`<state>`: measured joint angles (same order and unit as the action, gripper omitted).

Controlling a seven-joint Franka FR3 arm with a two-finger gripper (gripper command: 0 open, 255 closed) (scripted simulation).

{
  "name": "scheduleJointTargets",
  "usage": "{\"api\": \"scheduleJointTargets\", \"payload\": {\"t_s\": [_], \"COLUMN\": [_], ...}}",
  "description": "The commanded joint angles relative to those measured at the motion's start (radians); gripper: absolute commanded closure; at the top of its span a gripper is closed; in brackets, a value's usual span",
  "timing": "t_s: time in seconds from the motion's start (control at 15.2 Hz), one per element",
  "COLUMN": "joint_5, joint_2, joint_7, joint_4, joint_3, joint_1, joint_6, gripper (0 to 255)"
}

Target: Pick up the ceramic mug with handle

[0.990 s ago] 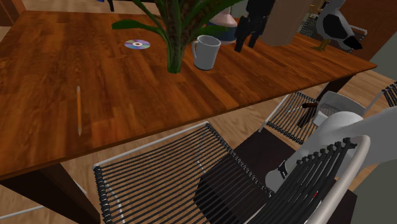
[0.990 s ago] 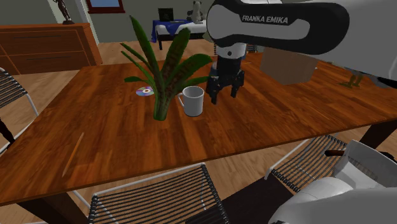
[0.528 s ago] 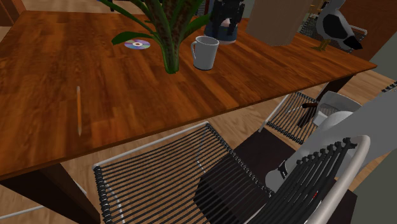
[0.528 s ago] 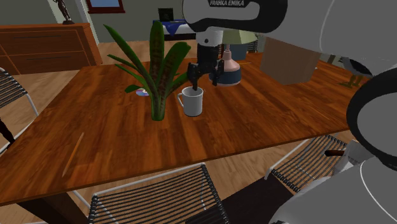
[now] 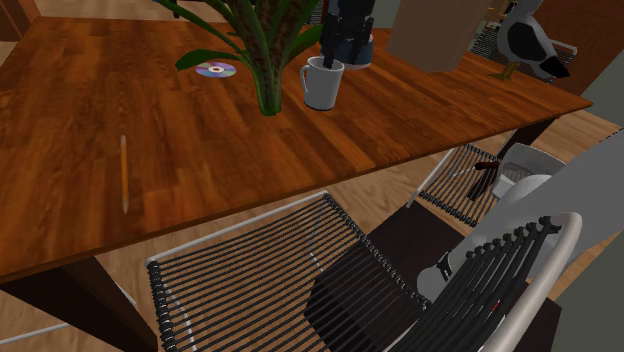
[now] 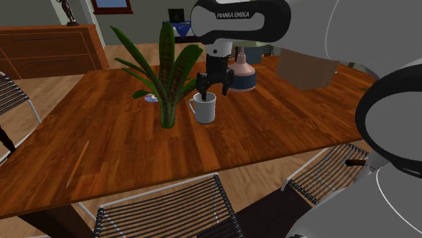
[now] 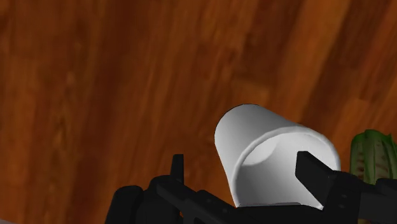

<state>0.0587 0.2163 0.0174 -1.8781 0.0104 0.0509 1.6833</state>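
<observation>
Hanging gripper [image 6: 214,89] (fingers apart), at white mug [image 6: 205,110] rim, wooden table [image 6: 270,128]

Arm [image 6: 238,16] outstretched, gripper [image 6: 214,88] pointing down, fingers [image 6: 201,85] spread apart.

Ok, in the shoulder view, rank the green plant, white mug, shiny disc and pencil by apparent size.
1. Green long-leaved plant, largest.
2. White mug.
3. Unsure: the thin brown pencil is longer than the shiny round disc but much slimmer, and it lies nearer the camera.
</observation>
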Motion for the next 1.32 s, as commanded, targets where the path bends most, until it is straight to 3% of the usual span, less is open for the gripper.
{"api": "scheduleJointTargets", "payload": {"t_s": [0.0,0.07,0.13,0.73,1.25], "joint_5": [0.000,0.000,0.000,0.000,-0.001], "joint_2": [0.004,0.004,0.007,0.004,-0.016], "joint_7": [0.003,0.003,0.004,0.003,-0.002], "joint_4": [-0.026,-0.026,-0.031,-0.026,0.104], "joint_3": [-0.001,-0.001,-0.001,-0.001,-0.002], "joint_1": [-0.001,-0.001,-0.001,-0.001,-0.001], "joint_6": [0.023,0.023,0.024,0.023,-0.087], "gripper": [0,0,255,255,255]}}
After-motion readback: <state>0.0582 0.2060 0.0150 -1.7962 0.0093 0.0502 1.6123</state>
